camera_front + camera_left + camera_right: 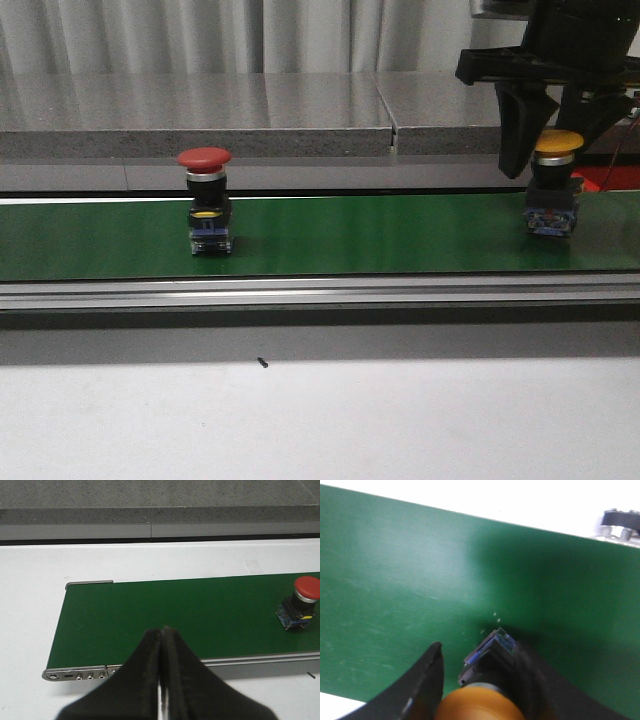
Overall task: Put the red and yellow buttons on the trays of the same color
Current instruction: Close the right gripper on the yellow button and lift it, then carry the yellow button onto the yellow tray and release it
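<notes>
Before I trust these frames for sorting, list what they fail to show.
- Trays: their places cannot be told from these views.
- Right gripper: its top is cut off by the front view's edge; its fingers are closed on the yellow button.
- Yellow button: blurred and cut off at the right wrist view's edge.
- Red button: its label is too small to read.

Our left gripper (161, 680) sits pressed closed; our right gripper (553, 135) is closed on the yellow button, fingers pointing down.
</notes>
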`<action>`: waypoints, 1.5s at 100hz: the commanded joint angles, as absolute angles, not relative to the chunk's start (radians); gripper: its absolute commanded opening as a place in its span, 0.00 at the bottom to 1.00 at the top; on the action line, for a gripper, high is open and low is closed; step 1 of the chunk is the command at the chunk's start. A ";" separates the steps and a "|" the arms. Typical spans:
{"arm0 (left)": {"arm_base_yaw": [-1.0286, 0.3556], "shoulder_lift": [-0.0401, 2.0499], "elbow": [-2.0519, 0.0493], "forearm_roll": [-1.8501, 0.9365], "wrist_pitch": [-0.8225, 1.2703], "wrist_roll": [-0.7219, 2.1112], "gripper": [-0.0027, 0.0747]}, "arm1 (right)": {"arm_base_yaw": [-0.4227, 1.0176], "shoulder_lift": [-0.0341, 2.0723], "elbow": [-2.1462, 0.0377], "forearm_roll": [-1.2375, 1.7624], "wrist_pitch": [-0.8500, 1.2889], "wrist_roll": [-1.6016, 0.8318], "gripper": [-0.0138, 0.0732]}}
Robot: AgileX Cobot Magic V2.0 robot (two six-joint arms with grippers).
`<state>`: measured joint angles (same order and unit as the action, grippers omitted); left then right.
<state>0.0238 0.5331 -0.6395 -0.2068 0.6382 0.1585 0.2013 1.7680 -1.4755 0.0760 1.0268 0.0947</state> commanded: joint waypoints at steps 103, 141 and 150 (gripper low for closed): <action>0.016 0.535 -0.666 -0.228 0.561 0.159 0.01 | -0.571 1.375 -1.180 -0.021 0.931 0.195 0.30; 0.016 0.535 -0.666 -0.228 0.561 0.159 0.01 | -0.617 1.489 -1.023 0.044 0.724 0.195 0.30; 0.016 0.535 -0.666 -0.228 0.561 0.159 0.01 | -0.617 1.531 -1.005 0.064 0.676 0.195 0.30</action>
<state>0.0238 0.5331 -0.6395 -0.2068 0.6382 0.1585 -0.6098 1.5287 -0.9967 0.0443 0.7550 0.1955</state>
